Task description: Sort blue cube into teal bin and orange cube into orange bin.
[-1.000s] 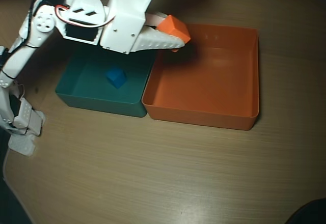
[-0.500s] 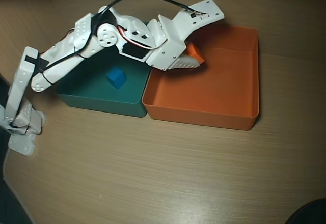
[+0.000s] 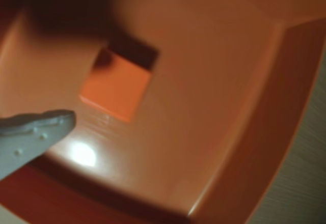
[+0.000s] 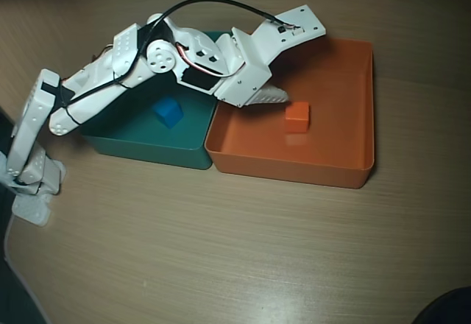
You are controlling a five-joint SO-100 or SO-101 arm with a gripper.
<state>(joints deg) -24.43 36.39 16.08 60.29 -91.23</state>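
From above, my white arm (image 4: 132, 66) reached from its base at the left edge of a wooden table (image 4: 221, 243), across the teal bin (image 4: 140, 143), and ended over the left part of the orange bin (image 4: 338, 169). The two bins sat side by side, their near walls touching, teal on the left and orange on the right.

My gripper (image 4: 278, 97) hung well above the orange bin's floor, empty. One white finger (image 4: 268, 96) showed below the wrist housing from above; the other was hidden, so I could not tell how far my jaws stood apart. In the wrist view only one pale fingertip (image 3: 48, 127) entered from the left edge, blurred.

The orange cube (image 4: 297, 116) lay on the floor of the orange bin, a little right of my gripper and clear of it, touching no wall. In the wrist view the cube (image 3: 117, 89) appeared as a bright square on the bin's floor (image 3: 204, 107), with a dark shadow along its upper edge.

The blue cube (image 4: 168, 112) rested on the floor of the teal bin, near the middle, clear of my arm.
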